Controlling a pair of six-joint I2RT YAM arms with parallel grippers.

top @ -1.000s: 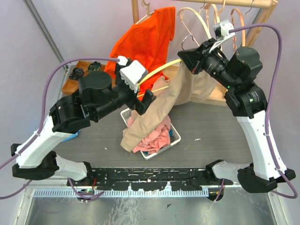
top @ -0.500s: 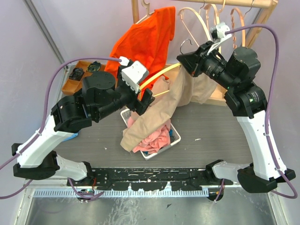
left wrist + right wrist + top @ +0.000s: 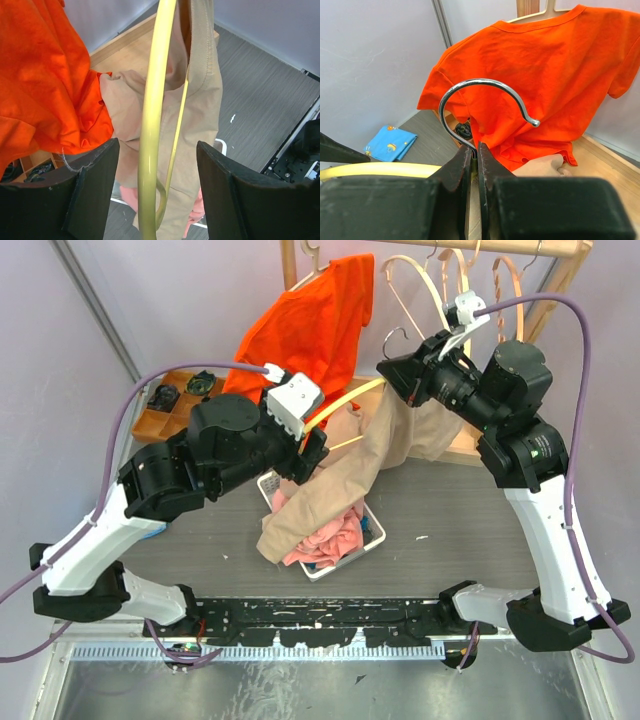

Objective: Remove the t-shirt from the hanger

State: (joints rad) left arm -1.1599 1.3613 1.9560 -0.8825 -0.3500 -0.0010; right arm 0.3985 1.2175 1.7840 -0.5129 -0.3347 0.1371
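A beige t-shirt (image 3: 385, 445) hangs on a yellow hanger (image 3: 338, 400) and trails down into the basket. My right gripper (image 3: 392, 368) is shut on the hanger's neck just below its metal hook (image 3: 480, 85). My left gripper (image 3: 156, 150) is open, one finger on each side of the hanger's yellow arm (image 3: 152, 115), with a gap on both sides. In the left wrist view the t-shirt (image 3: 205, 110) drapes behind that arm. A fold of it (image 3: 545, 164) shows under the hook in the right wrist view.
An orange t-shirt (image 3: 320, 330) hangs on the wooden rack (image 3: 440, 248) beside several bare hangers. A white basket (image 3: 372, 538) of pink clothes stands under the beige shirt. A wooden tray (image 3: 160, 410) sits at the back left, and a blue cloth (image 3: 390, 142) lies on the table.
My left gripper has moved slightly down at the hanger's yellow arm, and its jaws have narrowed. The right gripper, with the hanger, has barely moved.
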